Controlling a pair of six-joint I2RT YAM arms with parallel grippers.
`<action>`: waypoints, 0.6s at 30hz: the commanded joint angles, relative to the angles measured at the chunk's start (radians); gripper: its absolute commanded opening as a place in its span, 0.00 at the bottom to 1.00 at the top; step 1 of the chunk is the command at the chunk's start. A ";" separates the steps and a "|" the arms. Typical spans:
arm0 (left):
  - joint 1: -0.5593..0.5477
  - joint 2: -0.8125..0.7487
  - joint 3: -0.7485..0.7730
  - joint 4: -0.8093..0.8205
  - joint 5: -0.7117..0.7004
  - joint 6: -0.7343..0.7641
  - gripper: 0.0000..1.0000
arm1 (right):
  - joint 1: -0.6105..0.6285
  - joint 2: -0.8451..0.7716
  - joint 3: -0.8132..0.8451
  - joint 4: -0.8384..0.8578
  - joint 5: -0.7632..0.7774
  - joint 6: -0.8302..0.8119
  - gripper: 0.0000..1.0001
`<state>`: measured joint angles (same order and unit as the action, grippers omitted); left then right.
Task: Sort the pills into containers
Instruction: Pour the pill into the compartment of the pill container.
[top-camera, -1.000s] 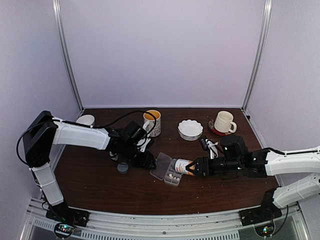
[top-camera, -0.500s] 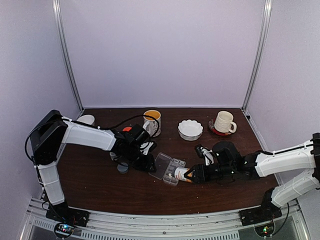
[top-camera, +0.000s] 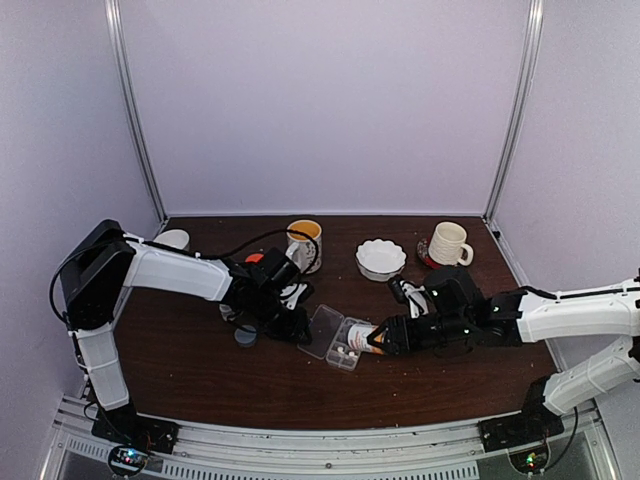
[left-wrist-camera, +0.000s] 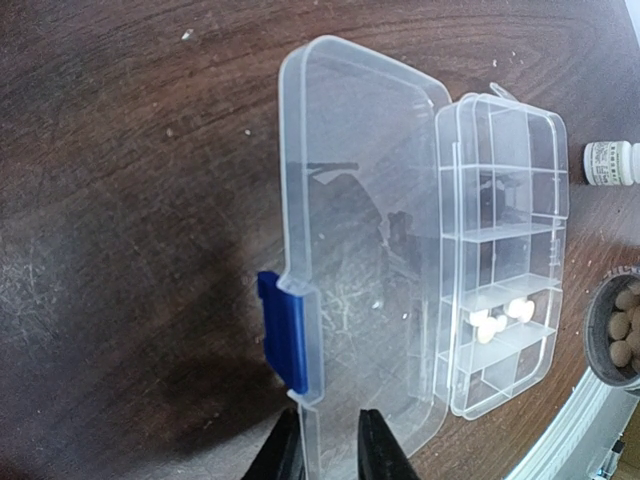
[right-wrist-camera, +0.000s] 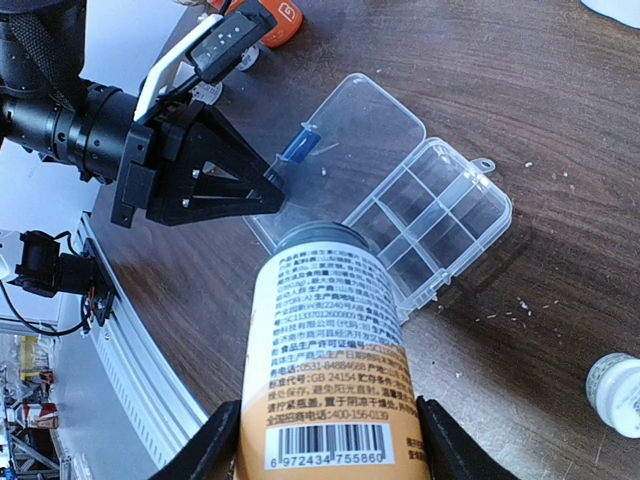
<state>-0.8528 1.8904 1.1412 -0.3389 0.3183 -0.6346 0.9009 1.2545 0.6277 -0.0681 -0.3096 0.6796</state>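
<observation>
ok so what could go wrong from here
1. The right gripper holds the open bottle tipped, with its mouth close to the organizer box. Its tan pills could pour out together, onto the table or in with the white pills.
2. The left gripper only straddles an edge of the open lid, so the box might slide or lift.

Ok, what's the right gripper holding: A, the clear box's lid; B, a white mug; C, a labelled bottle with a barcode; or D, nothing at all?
C: in the right wrist view the right gripper has a finger pressed on each side of the labelled bottle, whose top end points toward the clear organizer box.
</observation>
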 joint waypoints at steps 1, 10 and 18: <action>-0.005 -0.010 0.018 0.021 0.004 0.004 0.21 | 0.000 -0.027 -0.041 0.055 0.004 0.009 0.00; -0.008 -0.033 0.023 0.019 -0.003 0.008 0.20 | 0.001 -0.021 -0.055 0.133 -0.028 0.017 0.00; -0.012 -0.053 0.023 0.020 -0.004 0.010 0.20 | 0.005 -0.007 -0.037 0.125 -0.049 0.025 0.00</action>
<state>-0.8585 1.8744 1.1412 -0.3389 0.3172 -0.6346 0.9012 1.2362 0.5510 0.0387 -0.3447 0.7040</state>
